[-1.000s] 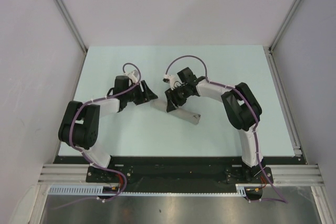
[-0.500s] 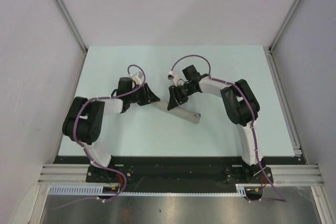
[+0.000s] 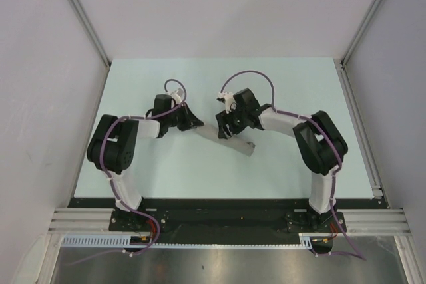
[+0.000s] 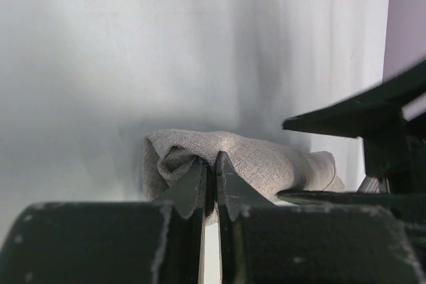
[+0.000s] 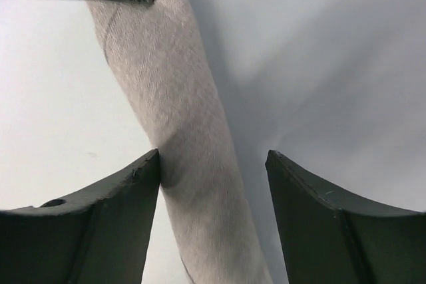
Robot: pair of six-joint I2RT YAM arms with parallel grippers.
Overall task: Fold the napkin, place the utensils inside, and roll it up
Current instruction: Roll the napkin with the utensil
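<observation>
Near the middle of the table (image 3: 166, 171), the napkin (image 3: 238, 143) lies as a tight roll, slanting from far left to near right. At its far-left end the left gripper (image 4: 209, 164) has its jaws pressed together on a fold of cloth, likely to pin the roll against unwinding. The right gripper (image 5: 213, 157) straddles the roll further along, jaws apart, one jaw just touching the cloth. No utensil shows; presumably it is wrapped inside.

No text, label, brand or number can be read anywhere, neither on the napkin (image 3: 239, 145) nor on the surface (image 3: 200, 181).
</observation>
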